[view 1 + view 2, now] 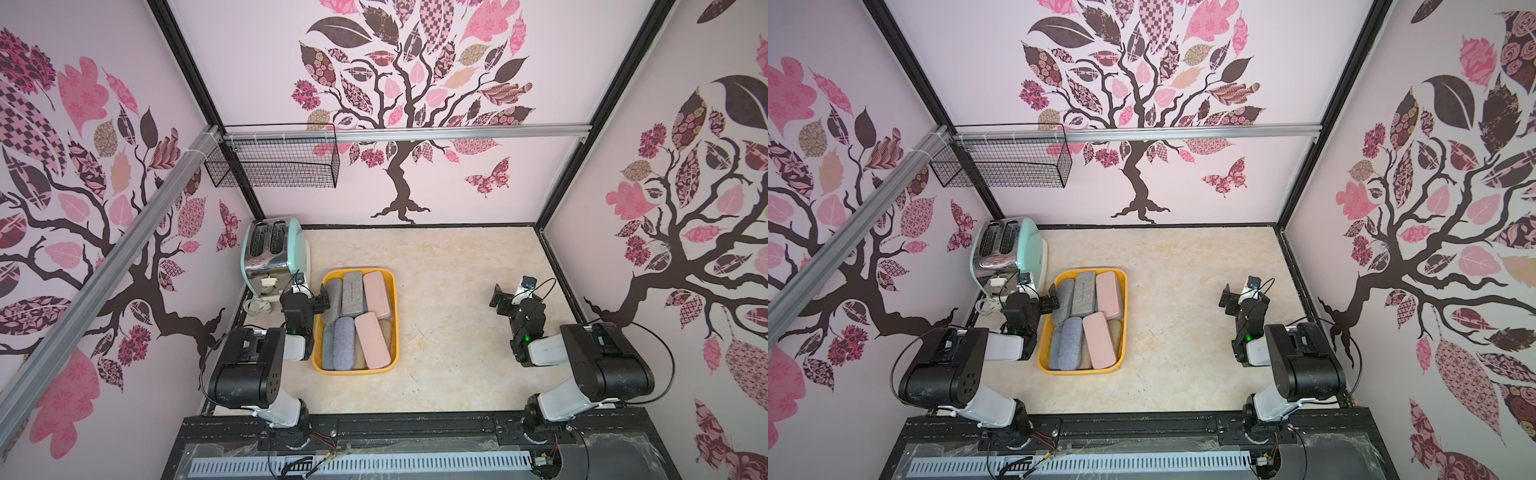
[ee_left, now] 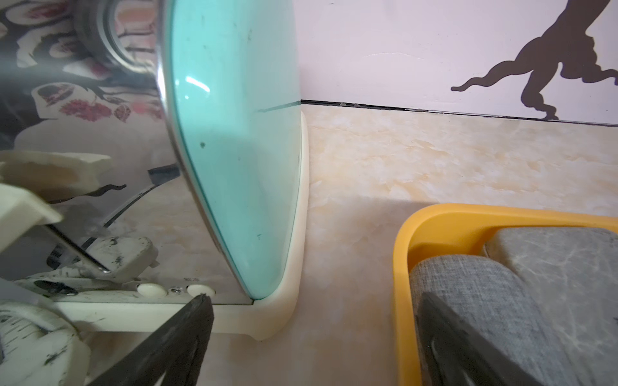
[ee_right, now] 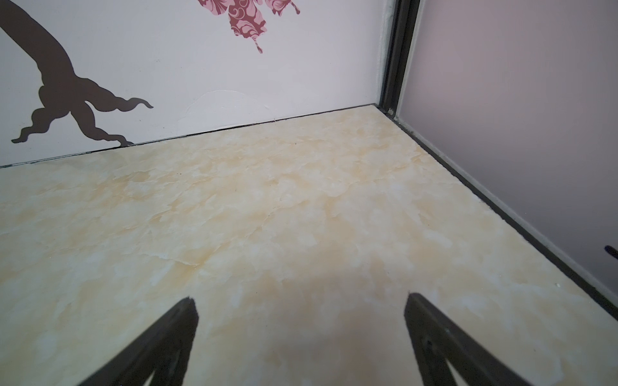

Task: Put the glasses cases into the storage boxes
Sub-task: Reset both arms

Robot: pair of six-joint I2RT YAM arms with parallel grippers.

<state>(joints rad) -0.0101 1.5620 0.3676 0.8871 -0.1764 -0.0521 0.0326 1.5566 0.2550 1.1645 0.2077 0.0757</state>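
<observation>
Toaster (image 1: 275,257) stands just beside filled yellow tray (image 1: 353,369).

I see the yellow-orange tray (image 1: 353,370) lying flat at 9 o'clock from the middle of the table (image 1: 457,332), its long side running 12 to 6. Toward 12, a grey fabric case (image 1: 331,301), a marbled grey flat case (image 1: 352,293) and a pale pink flat case (image 1: 377,295) lie side by side. Toward 6, a lavender-grey fabric case (image 1: 344,343) and a 2nd pink case (image 1: 372,340) rest on a blue case (image 1: 328,349) and a tan case (image 1: 389,332).
</observation>
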